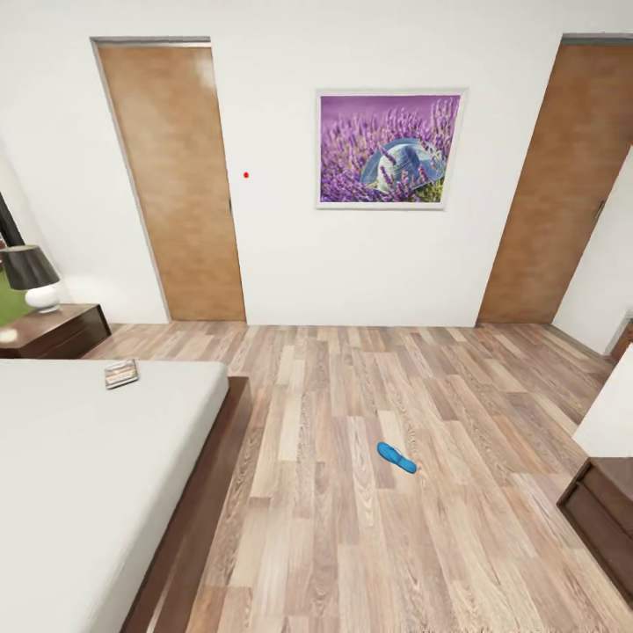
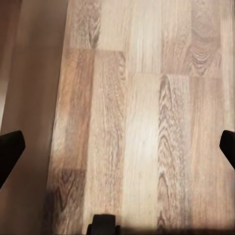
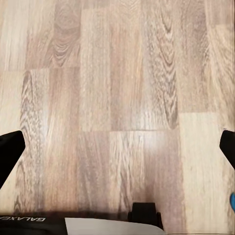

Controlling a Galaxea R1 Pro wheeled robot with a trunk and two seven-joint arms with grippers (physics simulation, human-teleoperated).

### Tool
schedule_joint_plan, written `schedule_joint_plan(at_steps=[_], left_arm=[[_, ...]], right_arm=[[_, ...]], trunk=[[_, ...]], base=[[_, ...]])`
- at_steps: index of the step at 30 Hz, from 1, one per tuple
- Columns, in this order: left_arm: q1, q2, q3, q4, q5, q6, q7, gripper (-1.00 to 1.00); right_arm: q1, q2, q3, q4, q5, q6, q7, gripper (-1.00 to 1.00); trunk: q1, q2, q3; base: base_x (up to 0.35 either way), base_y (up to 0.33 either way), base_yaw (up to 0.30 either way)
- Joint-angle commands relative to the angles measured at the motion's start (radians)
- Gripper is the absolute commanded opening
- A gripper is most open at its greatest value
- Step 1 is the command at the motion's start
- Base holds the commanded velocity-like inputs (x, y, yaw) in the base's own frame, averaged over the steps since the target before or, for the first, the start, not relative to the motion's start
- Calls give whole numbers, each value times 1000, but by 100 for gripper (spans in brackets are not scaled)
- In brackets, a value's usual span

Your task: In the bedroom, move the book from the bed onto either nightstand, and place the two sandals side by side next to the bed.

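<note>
The book (image 1: pixel 121 374) lies flat on the grey mattress of the bed (image 1: pixel 79 475), near its far corner. Beyond that corner stands the dark nightstand (image 1: pixel 54 332), close to the wall. One blue sandal (image 1: pixel 396 457) lies on the plank floor to the right of the bed, well apart from the frame. My left gripper (image 2: pixel 117 152) is open over bare planks, its fingers spread wide. My right gripper (image 3: pixel 117 152) is open too, above the floor. A sliver of blue (image 3: pixel 233 200) shows at the picture's edge beside one of its fingers.
A black-shaded lamp (image 1: pixel 32 277) stands on the nightstand. Two wooden doors (image 1: pixel 176 185) (image 1: pixel 563 185) and a lavender picture (image 1: pixel 389 149) are on the far wall. A dark low cabinet (image 1: pixel 607 510) juts in at the right. Wide open floor lies between bed and cabinet.
</note>
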Motion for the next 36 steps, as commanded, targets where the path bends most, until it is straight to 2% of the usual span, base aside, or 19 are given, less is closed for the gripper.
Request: schedule_joint_plan(at_steps=[1, 36], left_arm=[[0, -1, 3, 0, -1, -3, 0, 100], [0, -2, 3, 0, -1, -3, 0, 100]], right_arm=[[0, 1, -6, -1, 1, -1, 8, 100], [0, 1, -4, -1, 0, -1, 8, 100]], trunk=[[0, 0, -1], [0, 0, -1]], base=[[0, 0, -283], [0, 0, -272]])
